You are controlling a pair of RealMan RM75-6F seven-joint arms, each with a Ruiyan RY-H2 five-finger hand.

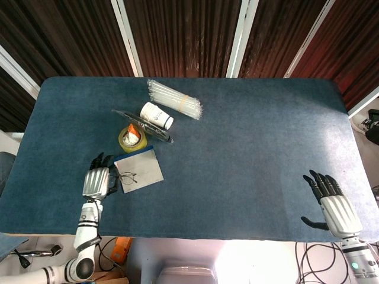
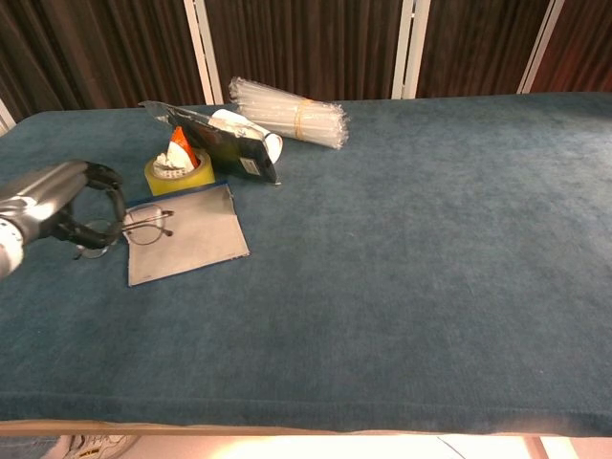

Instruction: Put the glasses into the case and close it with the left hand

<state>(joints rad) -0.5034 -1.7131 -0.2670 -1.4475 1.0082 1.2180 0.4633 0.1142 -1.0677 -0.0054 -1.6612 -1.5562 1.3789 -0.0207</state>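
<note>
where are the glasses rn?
The glasses are held by the left hand at the near-left of the table, over the left edge of the grey case, just in front of the yellow tape roll.

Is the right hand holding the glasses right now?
No, the right hand rests open and empty near the table's right front edge, while the left hand holds the glasses at the grey case.
</note>
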